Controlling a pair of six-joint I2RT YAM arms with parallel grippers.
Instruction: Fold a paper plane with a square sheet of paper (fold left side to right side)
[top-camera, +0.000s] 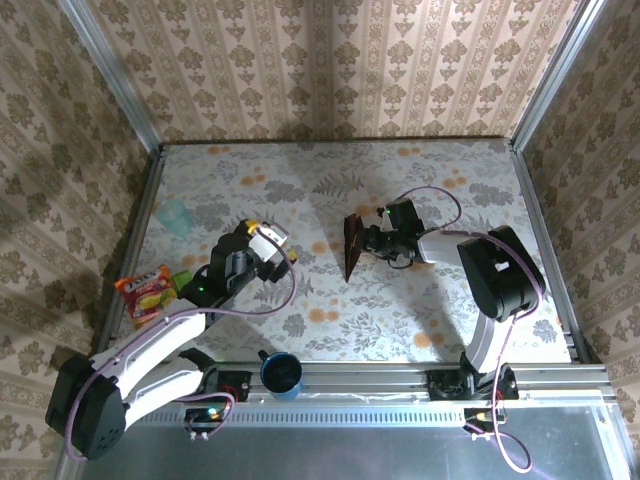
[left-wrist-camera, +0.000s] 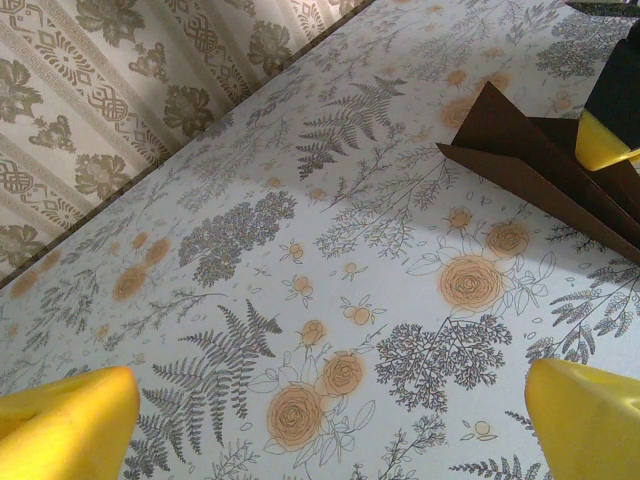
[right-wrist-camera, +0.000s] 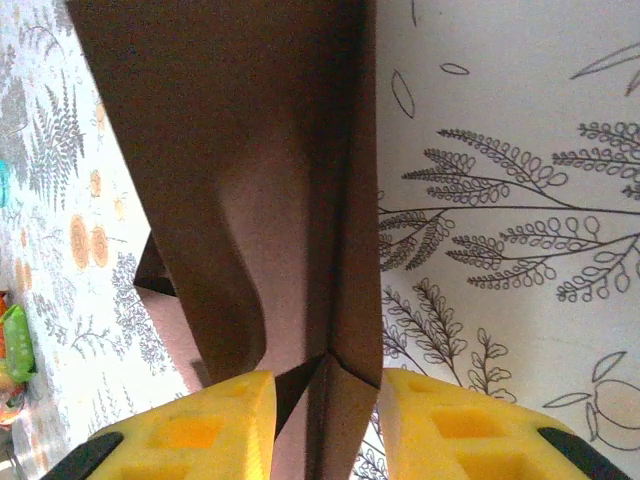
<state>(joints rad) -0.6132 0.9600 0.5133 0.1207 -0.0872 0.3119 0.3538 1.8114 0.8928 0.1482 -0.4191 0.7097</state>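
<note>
The paper plane (top-camera: 352, 248), lying near-to-far, is pinched by the right gripper (right-wrist-camera: 325, 390). The left gripper (left-wrist-camera: 330, 420) (spread wide, empty) is seen apart to its left.

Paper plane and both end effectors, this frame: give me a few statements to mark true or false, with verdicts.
1. The right end effector is shut on the paper plane. True.
2. The left end effector also grips the plane. False: its fingers are spread over bare table, and the plane is apart from them.
3. The paper is a flat, unfolded square. False: it is folded into a pointed shape with layered creases.
4. The orange snack packet lies near the table's left edge. True.
5. The blue cup stands by the far wall. False: it sits at the near edge, between the arm bases.
</note>
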